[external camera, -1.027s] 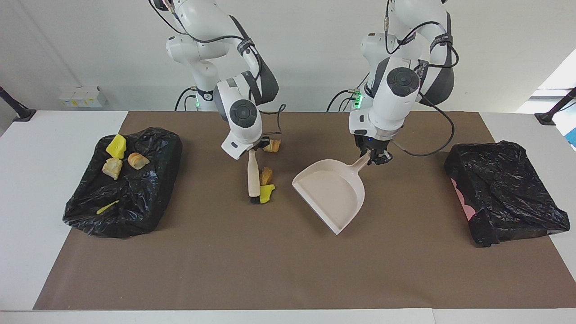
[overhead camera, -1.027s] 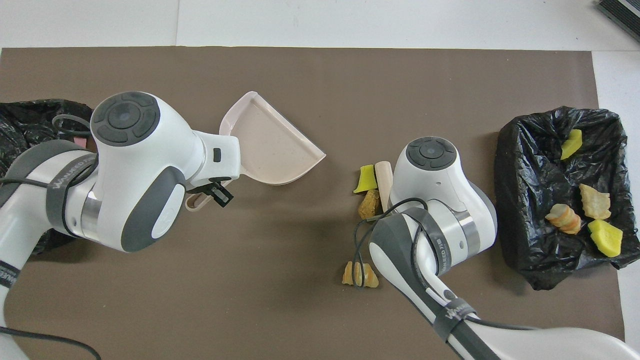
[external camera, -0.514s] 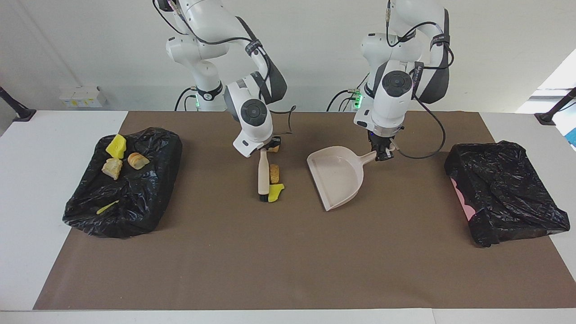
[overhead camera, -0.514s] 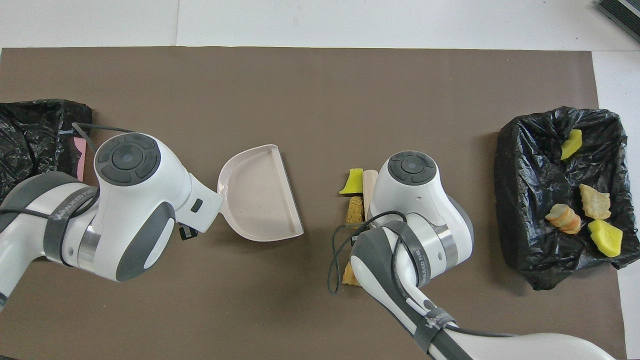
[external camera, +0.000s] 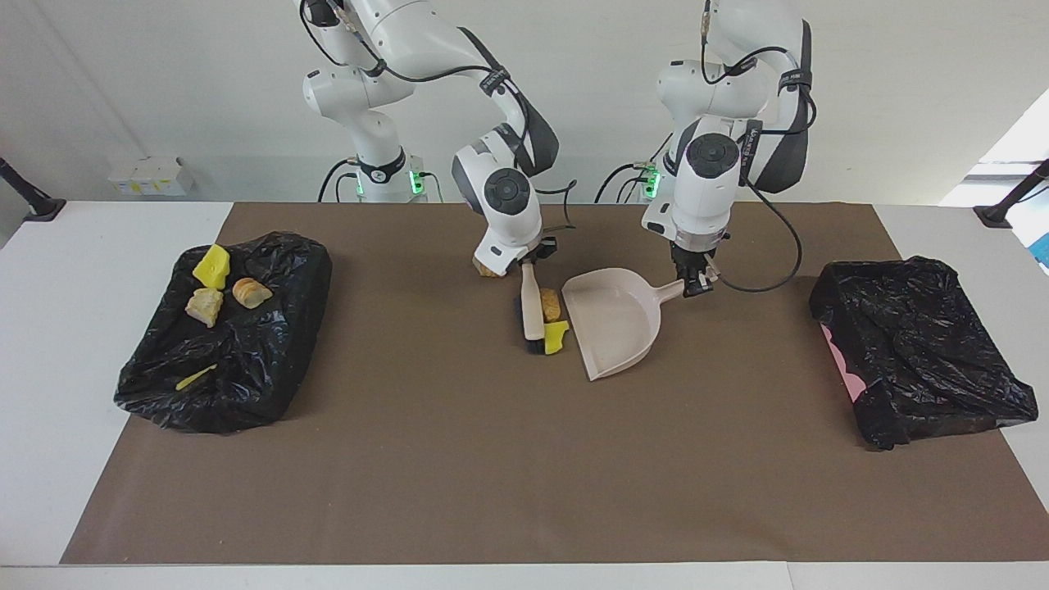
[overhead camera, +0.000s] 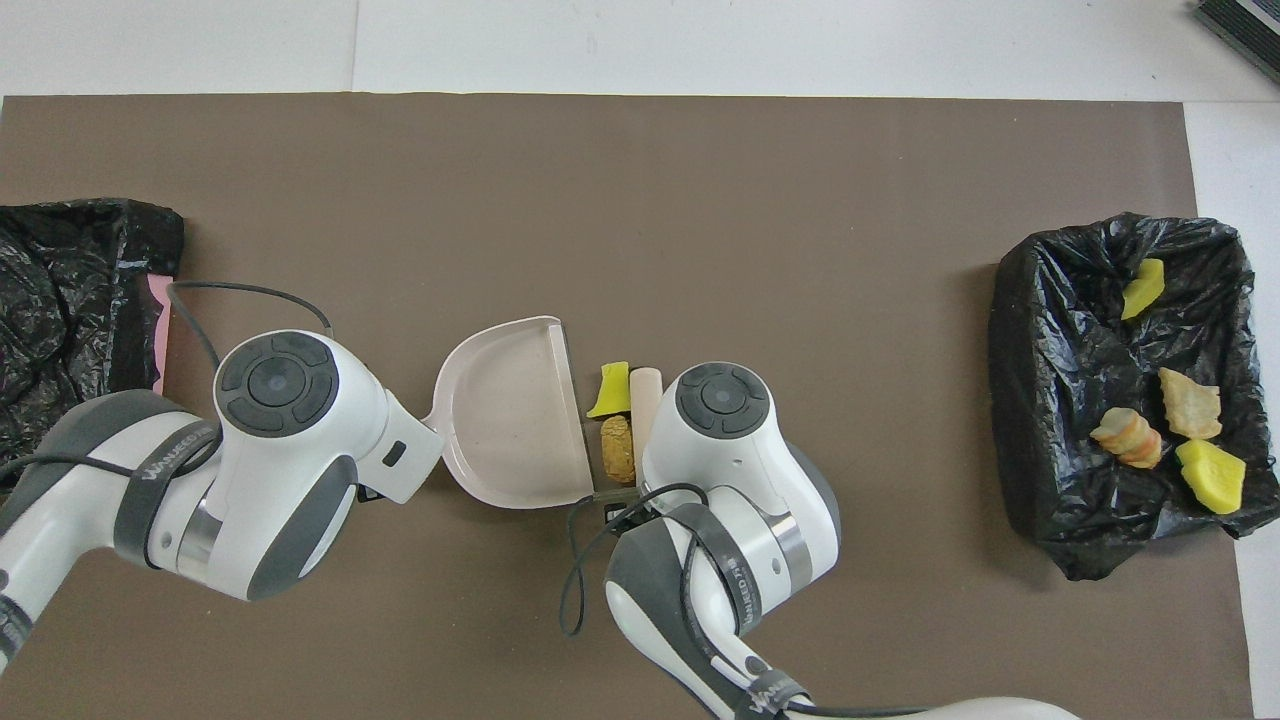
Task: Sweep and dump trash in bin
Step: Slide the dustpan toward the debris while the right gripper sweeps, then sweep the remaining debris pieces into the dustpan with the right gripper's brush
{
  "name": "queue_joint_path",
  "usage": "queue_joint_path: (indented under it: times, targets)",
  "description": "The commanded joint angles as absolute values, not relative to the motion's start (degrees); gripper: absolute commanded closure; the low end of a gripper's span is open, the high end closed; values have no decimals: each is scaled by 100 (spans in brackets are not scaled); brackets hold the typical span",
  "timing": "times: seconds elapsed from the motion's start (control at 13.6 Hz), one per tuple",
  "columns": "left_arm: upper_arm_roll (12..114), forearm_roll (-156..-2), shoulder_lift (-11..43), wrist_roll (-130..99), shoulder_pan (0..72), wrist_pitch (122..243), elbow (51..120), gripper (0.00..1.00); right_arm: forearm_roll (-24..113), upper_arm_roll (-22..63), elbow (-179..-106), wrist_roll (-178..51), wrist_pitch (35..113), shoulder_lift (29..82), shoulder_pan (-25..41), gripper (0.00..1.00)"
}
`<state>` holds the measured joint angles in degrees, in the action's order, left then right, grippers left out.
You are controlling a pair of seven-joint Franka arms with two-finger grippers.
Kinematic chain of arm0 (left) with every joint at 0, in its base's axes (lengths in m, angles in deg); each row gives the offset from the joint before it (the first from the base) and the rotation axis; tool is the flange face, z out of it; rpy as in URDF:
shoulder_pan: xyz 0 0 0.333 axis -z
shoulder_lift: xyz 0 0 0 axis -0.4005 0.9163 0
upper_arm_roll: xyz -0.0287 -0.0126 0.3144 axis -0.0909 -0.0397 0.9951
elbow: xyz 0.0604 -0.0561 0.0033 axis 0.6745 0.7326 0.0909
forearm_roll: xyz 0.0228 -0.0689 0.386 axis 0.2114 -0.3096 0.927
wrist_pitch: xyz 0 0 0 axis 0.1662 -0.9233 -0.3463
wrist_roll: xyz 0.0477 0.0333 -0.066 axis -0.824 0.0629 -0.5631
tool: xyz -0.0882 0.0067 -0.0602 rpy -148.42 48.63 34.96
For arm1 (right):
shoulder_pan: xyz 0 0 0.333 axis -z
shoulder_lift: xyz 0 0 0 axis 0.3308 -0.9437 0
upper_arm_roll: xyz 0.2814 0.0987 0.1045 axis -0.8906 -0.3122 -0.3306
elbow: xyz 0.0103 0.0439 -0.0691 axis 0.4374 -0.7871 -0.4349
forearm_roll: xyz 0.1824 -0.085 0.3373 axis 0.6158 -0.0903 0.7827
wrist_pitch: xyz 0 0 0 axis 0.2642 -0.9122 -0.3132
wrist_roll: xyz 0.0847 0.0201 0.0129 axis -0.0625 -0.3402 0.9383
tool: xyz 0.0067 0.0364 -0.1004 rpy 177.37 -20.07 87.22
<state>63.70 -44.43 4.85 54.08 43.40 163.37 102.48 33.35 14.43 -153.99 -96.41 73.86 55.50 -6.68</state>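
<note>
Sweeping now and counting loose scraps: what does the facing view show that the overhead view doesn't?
Facing only: a tan scrap beside the right pincer, which grips the brush; the left pincer on the dustpan handle. Overhead only: a dark object off the mat's corner. Both: a yellow scrap and a brown scrap between brush and dustpan lip, and the bin with four scraps.

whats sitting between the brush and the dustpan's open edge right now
Two trash chunks: a tan chunk nearer the robots and a yellow chunk farther out, between the brush and the dustpan lip. The overhead view shows this best.
</note>
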Motion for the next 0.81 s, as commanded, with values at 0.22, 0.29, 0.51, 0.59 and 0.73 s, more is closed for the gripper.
queue_joint_path:
  times: [0.22,0.29,0.51,0.59,0.73]
  targets:
    - [6345,-4350,429,5439,4277,16533,10504,100,4348,1434,-15002,-9735,7080,5601,-793,100]
    - [6345,-4350,411,5465,4277,16541,10548,100,4322,1452,-15036,-9743,6895,5741,-740,100]
    - [6345,-4350,385,5605,4285,16550,10601,100,4216,1470,-15221,-9831,6114,6242,-355,100]
    - [6345,-4350,376,5632,4338,16559,10619,100,4051,1470,-15369,-9858,5876,6461,-257,100]
    - [6336,-4341,358,5641,4504,16542,10645,100,3725,1478,-15860,-10024,5568,6909,-195,100]
